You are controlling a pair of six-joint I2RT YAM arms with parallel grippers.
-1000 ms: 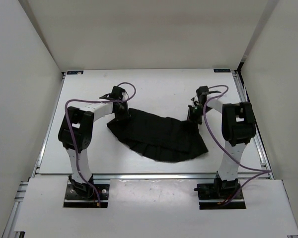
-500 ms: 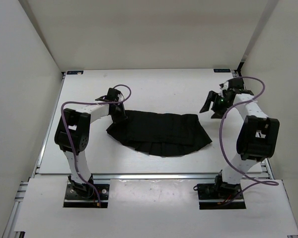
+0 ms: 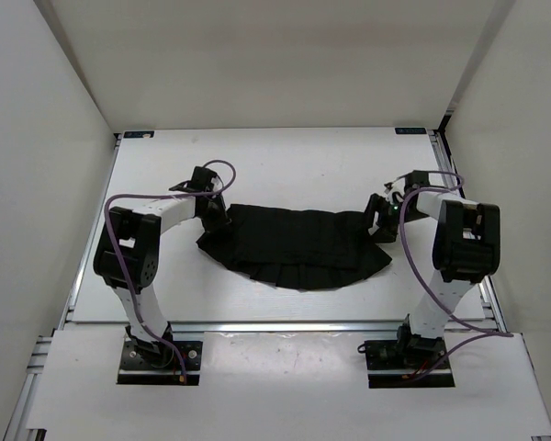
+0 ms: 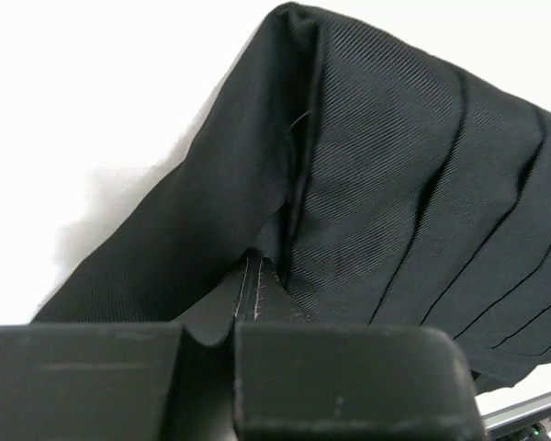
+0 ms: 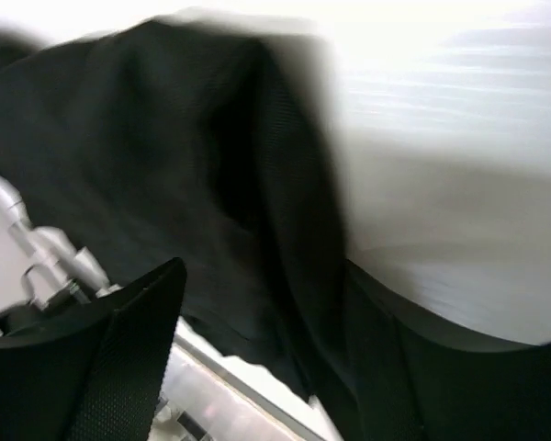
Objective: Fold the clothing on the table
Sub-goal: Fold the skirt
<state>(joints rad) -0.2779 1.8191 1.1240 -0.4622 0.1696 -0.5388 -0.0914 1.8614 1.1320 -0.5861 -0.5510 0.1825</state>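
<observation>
The clothing (image 3: 294, 243) is a black pleated garment spread across the middle of the white table (image 3: 294, 165). My left gripper (image 3: 216, 213) is shut on its far left corner. In the left wrist view the stitched hem runs into the closed jaws of the left gripper (image 4: 248, 276), and the pleated clothing (image 4: 395, 165) fans away from them. My right gripper (image 3: 378, 219) is at the clothing's far right corner. In the blurred right wrist view the right gripper (image 5: 275, 312) stands open, and the dark clothing (image 5: 211, 184) lies between its spread fingers (image 5: 119, 358).
White walls close in the table on the left, right and back. An aluminium rail (image 3: 275, 323) runs along the front edge, just in front of the clothing's lower hem. Purple cables loop over both arms.
The right gripper let go of the clothing, opened, swung out to the far right, then came back to the right corner. The clothing's right side now lies flatter. The left gripper kept its hold.
</observation>
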